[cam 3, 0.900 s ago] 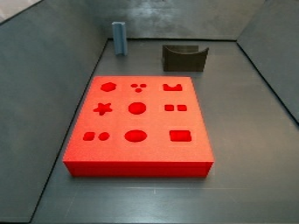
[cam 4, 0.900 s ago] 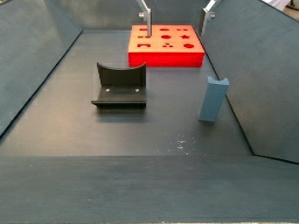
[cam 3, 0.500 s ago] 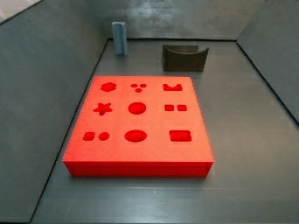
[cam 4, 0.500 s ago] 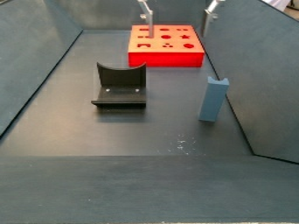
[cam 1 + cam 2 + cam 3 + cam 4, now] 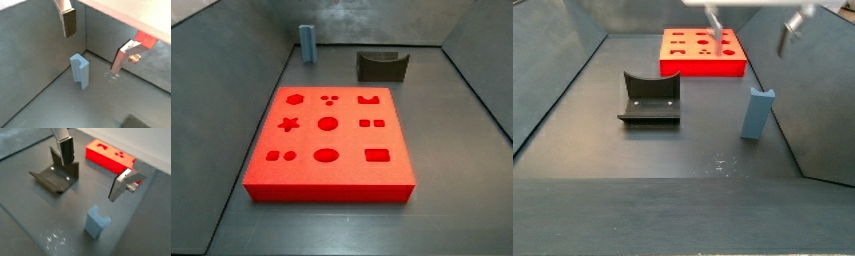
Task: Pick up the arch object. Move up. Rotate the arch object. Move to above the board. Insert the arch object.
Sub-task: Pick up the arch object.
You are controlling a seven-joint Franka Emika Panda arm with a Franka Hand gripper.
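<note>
Jaws stand wide with nothing between them; my gripper [image 5: 100,42] hangs above the arch object [image 5: 80,70], not touching it. That slim blue-grey slab stands upright on the floor near a side wall, well apart from the board [image 5: 702,52] and the fixture [image 5: 649,98]. I judge it stiff, light, smooth and easily tipped; I'd pinch its flat faces. No writing is readable.
</note>
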